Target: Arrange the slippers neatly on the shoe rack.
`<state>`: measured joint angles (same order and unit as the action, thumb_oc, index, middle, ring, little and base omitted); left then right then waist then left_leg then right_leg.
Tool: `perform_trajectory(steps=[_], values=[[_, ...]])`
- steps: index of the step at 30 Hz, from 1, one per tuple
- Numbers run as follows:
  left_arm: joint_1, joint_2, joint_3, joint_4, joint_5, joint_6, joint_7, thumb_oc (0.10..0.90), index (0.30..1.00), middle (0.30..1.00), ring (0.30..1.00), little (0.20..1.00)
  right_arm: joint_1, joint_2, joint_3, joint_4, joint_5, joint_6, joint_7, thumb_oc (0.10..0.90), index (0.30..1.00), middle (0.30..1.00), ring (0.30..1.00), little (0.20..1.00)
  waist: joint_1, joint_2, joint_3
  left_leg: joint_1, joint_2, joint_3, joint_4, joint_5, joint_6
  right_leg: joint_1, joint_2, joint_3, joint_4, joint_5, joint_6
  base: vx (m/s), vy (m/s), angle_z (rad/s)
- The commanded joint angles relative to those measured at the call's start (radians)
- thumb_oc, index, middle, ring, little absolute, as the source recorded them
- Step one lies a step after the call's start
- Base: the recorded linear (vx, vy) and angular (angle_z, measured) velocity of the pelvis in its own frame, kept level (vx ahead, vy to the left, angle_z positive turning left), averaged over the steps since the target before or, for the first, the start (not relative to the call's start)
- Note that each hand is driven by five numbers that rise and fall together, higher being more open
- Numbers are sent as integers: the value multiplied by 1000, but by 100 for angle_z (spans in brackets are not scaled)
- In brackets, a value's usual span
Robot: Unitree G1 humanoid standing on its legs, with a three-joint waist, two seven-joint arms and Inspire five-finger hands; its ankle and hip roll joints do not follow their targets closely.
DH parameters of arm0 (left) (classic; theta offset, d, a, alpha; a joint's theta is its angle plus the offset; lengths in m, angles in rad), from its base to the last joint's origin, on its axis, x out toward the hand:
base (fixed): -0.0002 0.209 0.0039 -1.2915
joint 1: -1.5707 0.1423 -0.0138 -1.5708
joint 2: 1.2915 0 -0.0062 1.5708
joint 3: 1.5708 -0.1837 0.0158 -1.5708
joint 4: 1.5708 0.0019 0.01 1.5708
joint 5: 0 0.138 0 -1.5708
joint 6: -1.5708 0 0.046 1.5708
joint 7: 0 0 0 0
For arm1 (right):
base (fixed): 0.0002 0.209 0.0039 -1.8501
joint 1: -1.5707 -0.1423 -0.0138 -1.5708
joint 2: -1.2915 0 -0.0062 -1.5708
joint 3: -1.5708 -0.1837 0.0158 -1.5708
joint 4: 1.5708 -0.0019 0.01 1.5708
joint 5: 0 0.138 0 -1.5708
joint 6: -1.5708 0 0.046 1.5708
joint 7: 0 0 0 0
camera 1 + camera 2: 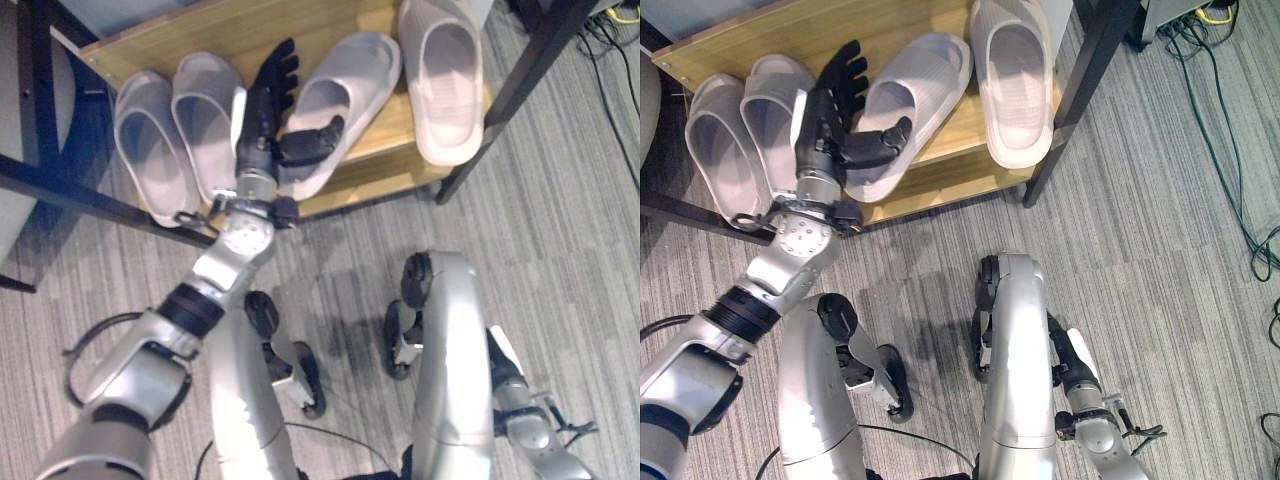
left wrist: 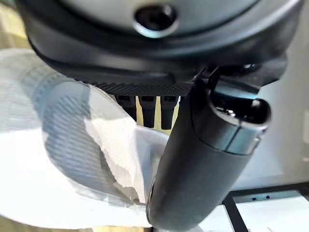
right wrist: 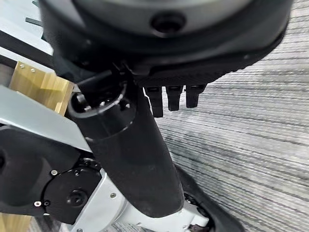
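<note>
Four pale slippers lie on the wooden shelf (image 1: 385,165) of the shoe rack. One pair (image 1: 145,140) (image 1: 205,110) lies side by side at the left. A third slipper (image 1: 350,95) lies slanted in the middle, and a fourth (image 1: 445,70) lies straight at the right. My left hand (image 1: 262,112) is open over the shelf between the left pair and the slanted slipper. Its fingers are straight and its thumb (image 2: 203,164) reaches across that slipper's heel (image 2: 63,159). My right hand (image 3: 130,159) hangs low over the carpet, open and holding nothing.
Black frame bars of the rack run at the left (image 1: 60,190) and right (image 1: 530,70) of the shelf. Loose cables (image 1: 1230,120) lie on the grey carpet at the far right. The slanted slipper's heel overhangs the shelf's front edge.
</note>
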<state>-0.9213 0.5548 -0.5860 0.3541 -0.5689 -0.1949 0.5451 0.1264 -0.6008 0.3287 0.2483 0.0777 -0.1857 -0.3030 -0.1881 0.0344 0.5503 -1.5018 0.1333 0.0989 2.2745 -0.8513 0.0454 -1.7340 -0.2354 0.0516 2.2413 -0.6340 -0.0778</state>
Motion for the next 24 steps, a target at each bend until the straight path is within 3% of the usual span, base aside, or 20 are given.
perform_trajectory(steps=[1, 9, 24], values=[[-147, -29, 78, 3, 116, -61, 47, 400, 300, 300, 300, 300, 0, -51, -3, -68, -38, -52, -42, 800, 900, 900, 900, 900, 14, -23, -30, -68, -8, -93, -99, 102, -54, 164, -15, 181, 75, -182, 74, 0, 0, 0], [-192, -75, 95, 117, 150, -38, 102, 400, 300, 300, 300, 300, -29, -47, 32, -44, -37, -59, -56, 800, 900, 900, 900, 900, 8, -30, -30, -68, -11, -97, -85, 98, -53, 164, -13, 188, 88, -183, 77, 1, 0, 1], [-222, -56, 136, 210, 194, -5, 169, 400, 300, 300, 300, 300, -44, -33, 69, -25, -36, -70, -62, 800, 900, 900, 900, 900, -2, -43, -30, -68, -17, -95, -67, 95, -53, 164, -9, 200, 99, -183, 80, 0, 0, 0]])
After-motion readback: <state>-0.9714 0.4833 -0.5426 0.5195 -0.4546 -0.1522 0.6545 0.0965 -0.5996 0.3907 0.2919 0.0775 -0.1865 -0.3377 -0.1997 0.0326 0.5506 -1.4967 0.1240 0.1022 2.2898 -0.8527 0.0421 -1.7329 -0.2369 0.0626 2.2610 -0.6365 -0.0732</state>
